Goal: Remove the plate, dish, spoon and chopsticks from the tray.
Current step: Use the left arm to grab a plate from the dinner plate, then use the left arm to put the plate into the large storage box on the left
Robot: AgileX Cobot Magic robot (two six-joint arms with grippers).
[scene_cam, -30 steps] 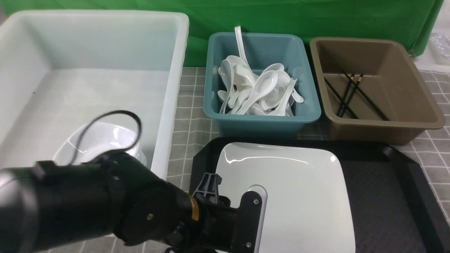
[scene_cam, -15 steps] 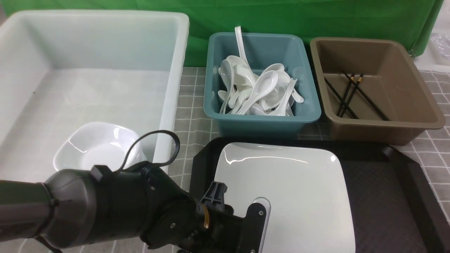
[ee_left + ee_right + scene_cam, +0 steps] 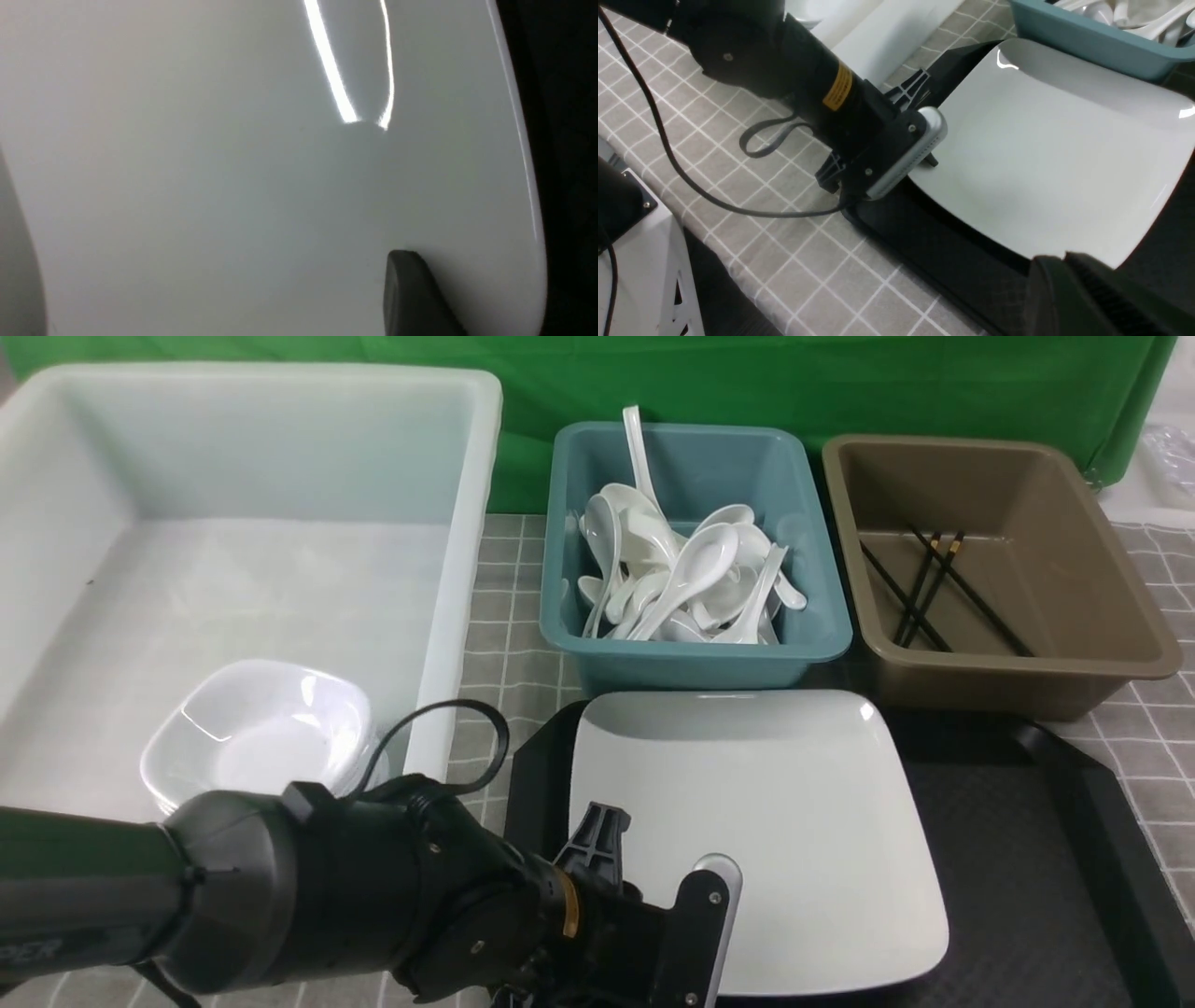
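**A:** Starting from the counter's left edge, we have the white tub (image 3: 448, 569) with small white dishes (image 3: 261, 737) in its near corner. Where is the plate (image 3: 766, 821)?

**B:** Our left pincer (image 3: 928, 162) is closing on the plate's near-left rim, with one fingertip (image 3: 411, 289) pressed on the glossy top face. The plate lies on the left half of the tray (image 3: 1027, 859). Its far edge reaches the tray's far rim, just short of the teal bin (image 3: 695, 667).

**A:** Which way do we carry it?

**B:** Leftward, we think. The tub lies left of the pincer across a strip of bare counter, and our left arm is much the nearer. The plate is square, so it has no long axis to mind. But it is wide and will be held by one edge, so it may sag or slip.

**A:** How much room do we have?

**B:** The tub's wall is the edge we must clear, so we would want more height first. Toward the counter's far edge, the teal bin of spoons (image 3: 695, 569) and the brown bin (image 3: 1008, 695) block us. Our right pincer (image 3: 1069, 275) is closed with nothing in it, near the plate's right side.
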